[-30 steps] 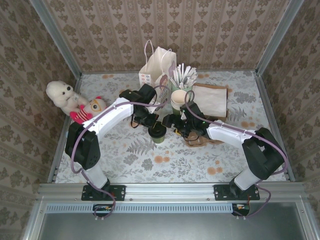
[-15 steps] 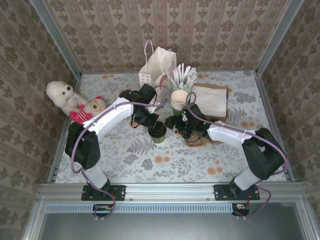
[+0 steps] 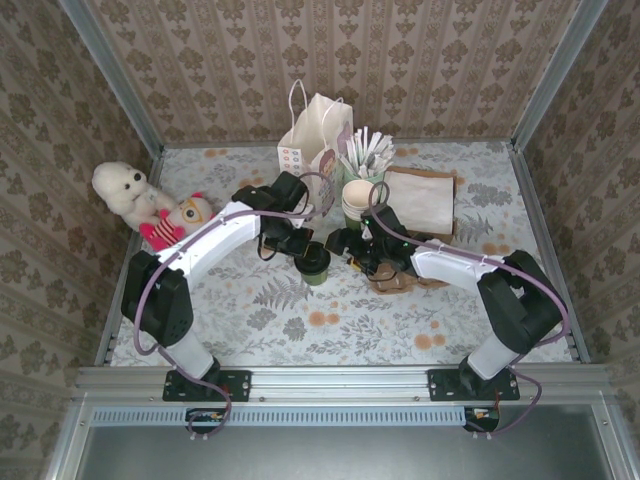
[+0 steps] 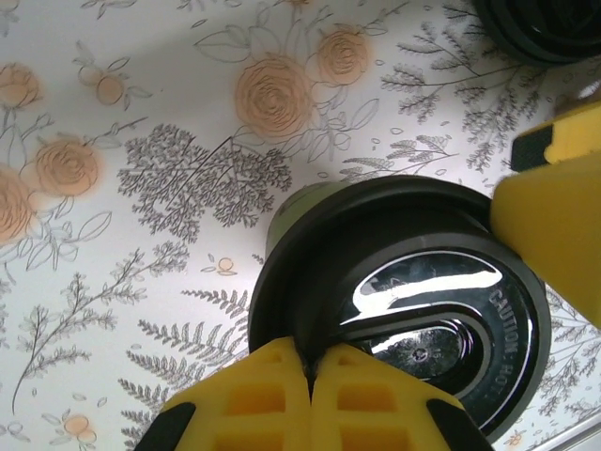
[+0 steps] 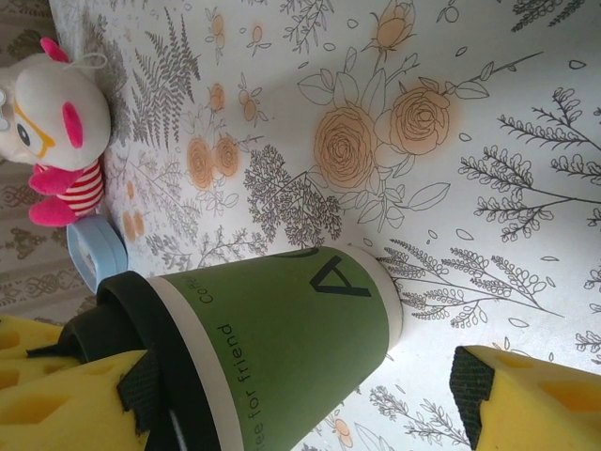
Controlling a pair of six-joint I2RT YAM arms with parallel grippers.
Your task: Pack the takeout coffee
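- Floral-printed covering lies over the bench [image 3: 250, 325], with brown patterned wallpaper on the walls around it.
- You see the takeout coffee [image 3: 315, 263] standing upright near the middle of the bench, between the two arms. It is an olive-green paper cup with a glossy black lid.
- Your left end effector [image 3: 298, 243] sits just behind the cup. In the left wrist view its yellow fingers [image 4: 268, 399] are pressed together with nothing between them, their tips over the near rim of the takeout coffee [image 4: 404, 301]. You cannot tell whether they touch it.
- Your right end effector [image 3: 347, 247] is just right of the cup, with its fingers spread wide. In the right wrist view the takeout coffee [image 5: 282, 348] lies across the frame between the two yellow pads. One pad overlaps the lid end, while the other stands apart from the base.
- Another black lid [image 4: 545, 28] lies on the bench near the cup.
- At the back stand a white paper bag [image 3: 315, 130], a stack of cream paper cups [image 3: 357, 200], a holder of white sticks [image 3: 370, 150] and a shallow brown box of white paper napkins [image 3: 425, 200].
- On the left edge sit a white plush toy [image 3: 120, 188] and a smaller plush with pink parts [image 3: 175, 218].
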